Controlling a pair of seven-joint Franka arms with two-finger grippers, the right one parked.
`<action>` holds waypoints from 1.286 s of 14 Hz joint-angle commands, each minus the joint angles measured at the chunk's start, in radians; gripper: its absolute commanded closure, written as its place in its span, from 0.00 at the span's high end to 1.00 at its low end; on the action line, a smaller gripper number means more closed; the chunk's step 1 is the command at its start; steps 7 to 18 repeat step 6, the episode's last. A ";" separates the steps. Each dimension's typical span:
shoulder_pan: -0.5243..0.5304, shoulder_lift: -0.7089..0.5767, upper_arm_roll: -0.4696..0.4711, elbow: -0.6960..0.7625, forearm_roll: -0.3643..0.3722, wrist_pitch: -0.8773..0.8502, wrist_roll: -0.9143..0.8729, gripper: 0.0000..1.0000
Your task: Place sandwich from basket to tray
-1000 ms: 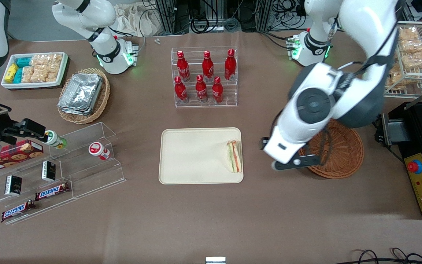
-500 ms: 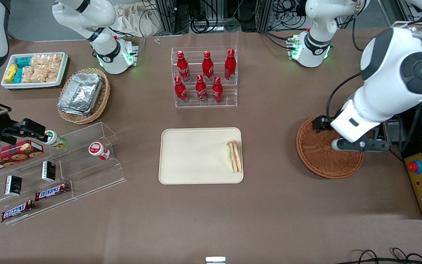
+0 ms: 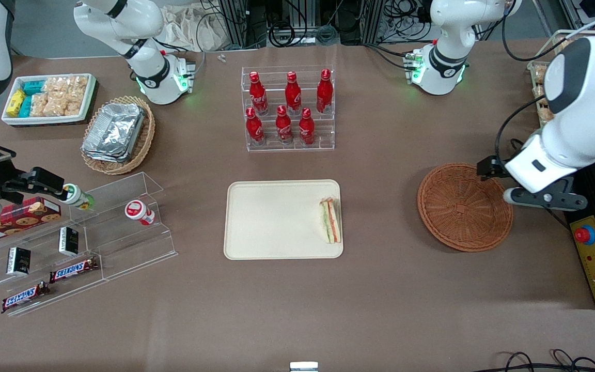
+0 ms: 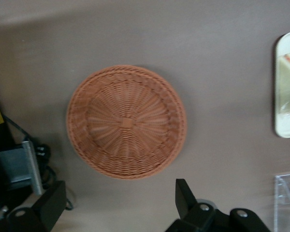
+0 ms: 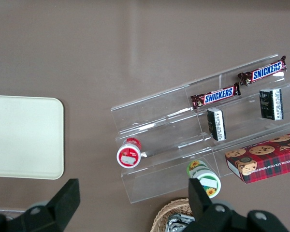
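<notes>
The sandwich [image 3: 330, 221] lies on the tray [image 3: 277, 219] near its edge — light and squashy, best pinched gently across its bread faces. The gripper [image 4: 116, 208] hangs spread wide and empty beside the bare basket [image 3: 465, 206] — job looks done.

Even overhead light, soft shadows; the tray [image 4: 287, 84] looks perhaps slightly blurred.
</notes>
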 commanded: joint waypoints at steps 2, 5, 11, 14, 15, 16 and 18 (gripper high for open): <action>-0.019 -0.022 0.054 -0.014 -0.021 0.016 0.056 1.00; 0.022 0.051 0.054 0.128 -0.045 -0.052 0.100 1.00; 0.021 0.063 0.054 0.155 -0.047 -0.064 0.105 1.00; 0.021 0.063 0.054 0.155 -0.047 -0.064 0.105 1.00; 0.021 0.063 0.054 0.155 -0.047 -0.064 0.105 1.00; 0.021 0.063 0.054 0.155 -0.047 -0.064 0.105 1.00; 0.021 0.063 0.054 0.155 -0.047 -0.064 0.105 1.00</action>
